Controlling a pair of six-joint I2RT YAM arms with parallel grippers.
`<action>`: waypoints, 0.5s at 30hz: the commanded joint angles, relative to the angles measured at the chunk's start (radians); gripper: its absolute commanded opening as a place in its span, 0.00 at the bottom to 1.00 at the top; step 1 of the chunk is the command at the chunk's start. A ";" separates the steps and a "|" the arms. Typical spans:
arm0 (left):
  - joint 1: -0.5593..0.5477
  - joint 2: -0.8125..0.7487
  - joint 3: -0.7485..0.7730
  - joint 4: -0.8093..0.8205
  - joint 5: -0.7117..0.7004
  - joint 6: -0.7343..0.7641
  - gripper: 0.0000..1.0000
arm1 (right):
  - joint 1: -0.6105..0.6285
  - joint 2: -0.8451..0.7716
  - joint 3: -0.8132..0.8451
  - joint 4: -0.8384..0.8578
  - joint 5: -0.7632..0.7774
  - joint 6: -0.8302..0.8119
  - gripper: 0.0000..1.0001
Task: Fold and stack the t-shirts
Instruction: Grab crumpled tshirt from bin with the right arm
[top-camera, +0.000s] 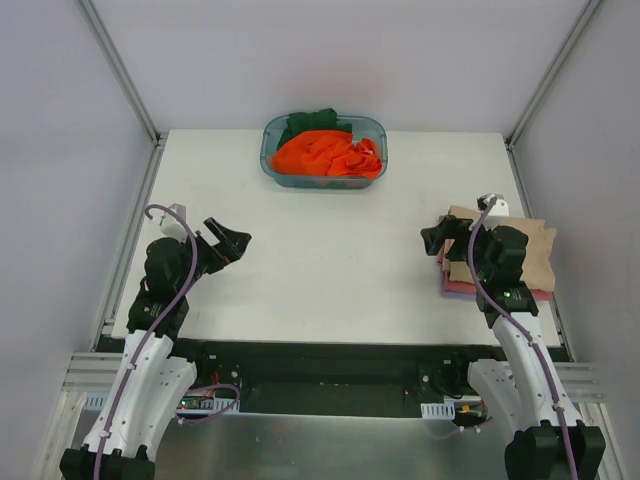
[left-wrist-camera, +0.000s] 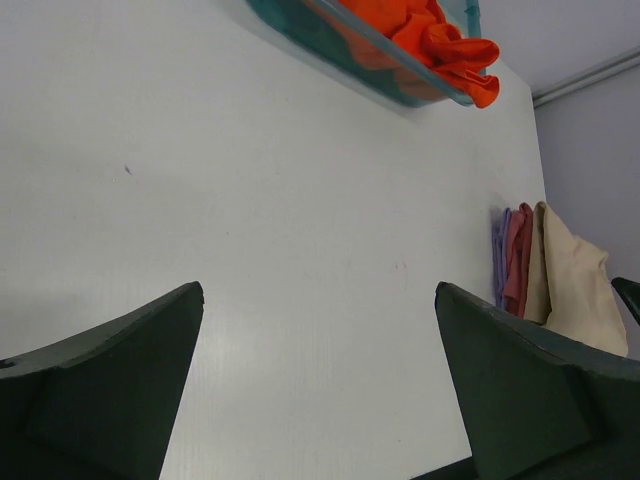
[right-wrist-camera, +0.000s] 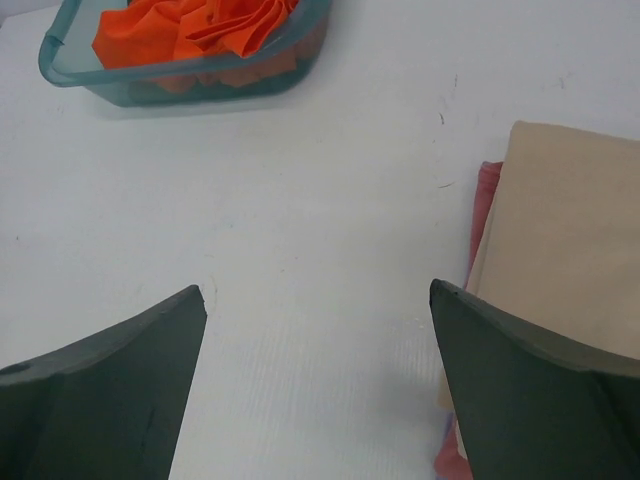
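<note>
Top external view, orange-red t-shirt (top-camera: 325, 155) and dark green t-shirt (top-camera: 303, 122) crumpled in teal tub (top-camera: 269, 163) at upper centre, beige-topped folded stack (top-camera: 540, 250) at right of bench (top-camera: 330, 270), left gripper (top-camera: 230, 241) and right gripper (top-camera: 438, 240) both spread, empty.

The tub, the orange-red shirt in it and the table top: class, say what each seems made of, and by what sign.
Tub: translucent teal plastic, glossy, it seems; the shirt shows through its wall. Orange-red shirt: soft matt cloth, crumpled in folds. Table top: hard, smooth, white, slightly sheened; the material itself cannot be told.
</note>
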 joint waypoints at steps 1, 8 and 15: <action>0.003 -0.003 -0.006 0.030 -0.036 -0.016 0.99 | -0.003 0.005 0.045 -0.056 0.011 0.002 0.96; 0.003 0.017 -0.012 0.044 -0.086 -0.034 0.99 | 0.003 0.150 0.144 -0.116 -0.109 0.023 0.96; 0.003 0.057 -0.064 0.137 -0.094 -0.036 0.99 | 0.184 0.373 0.350 -0.172 0.098 0.033 0.96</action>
